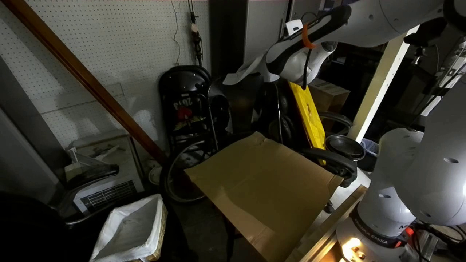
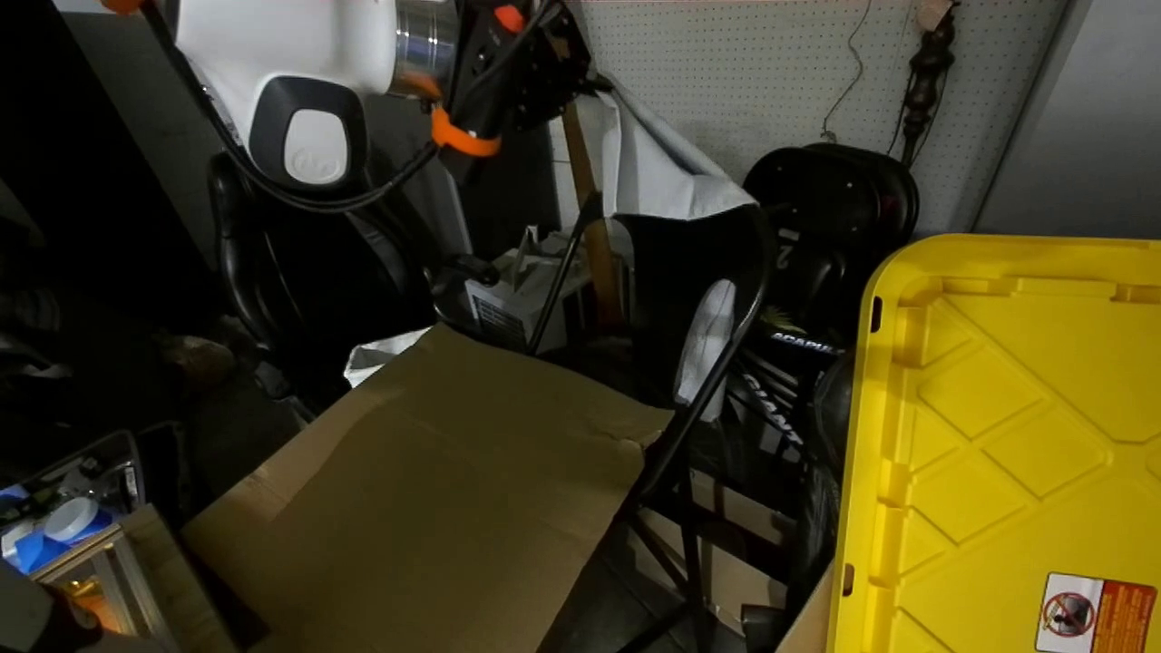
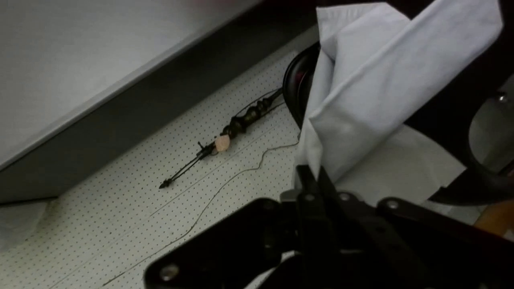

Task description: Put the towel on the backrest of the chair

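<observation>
My hand [image 3: 314, 172] is clenched on a pinch of the towel [image 2: 667, 172], the fingertips [image 3: 305, 178] close together around one end of the cloth. From my grip the towel slants down to the black chair [image 2: 676, 281], and in an exterior view its lower edge lies along the top of the backrest [image 1: 238, 103], seemingly touching it. I judge the job well along: the cloth is at the right place, but one end hangs from me above the chair, so laying it down and letting go are left. How much passes over the backrest I cannot tell; a pale patch [image 2: 707, 345] lower down may or may not be part of it.

FRANKA EMIKA reads on the band [image 1: 375, 233] low on my arm [image 1: 411, 174], and EMIKA on its dark trim [image 1: 329, 22] higher up. GIANT runs down a slanted black tube [image 2: 771, 410], with ACAPU and perhaps more on a dark strip [image 2: 803, 343] just above. A printed black panel [image 1: 187, 112] carries what looks like 2013, upside down. The yellow lid [image 2: 1007, 435] bears a warning sticker [image 2: 1096, 617] with a red crossed ring; its print is too small to read.
</observation>
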Robot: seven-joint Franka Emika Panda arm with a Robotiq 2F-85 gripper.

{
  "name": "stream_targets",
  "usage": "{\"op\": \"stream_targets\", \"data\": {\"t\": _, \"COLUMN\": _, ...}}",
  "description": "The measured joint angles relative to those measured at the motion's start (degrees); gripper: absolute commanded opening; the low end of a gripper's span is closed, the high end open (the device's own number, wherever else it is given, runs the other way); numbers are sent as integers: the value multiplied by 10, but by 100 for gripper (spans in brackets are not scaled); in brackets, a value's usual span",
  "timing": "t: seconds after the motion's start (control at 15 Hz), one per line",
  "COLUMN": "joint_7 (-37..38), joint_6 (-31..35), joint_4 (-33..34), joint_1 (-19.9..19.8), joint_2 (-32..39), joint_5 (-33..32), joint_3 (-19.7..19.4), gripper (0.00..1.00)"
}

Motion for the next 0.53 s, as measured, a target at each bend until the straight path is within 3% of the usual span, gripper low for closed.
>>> {"op": "stream_targets", "data": {"t": 0.53, "joint_7": -69, "joint_6": -64, "joint_4": -28, "joint_1": -31, "joint_2": 33, "joint_5": 8, "joint_3": -2, "gripper": 2}}
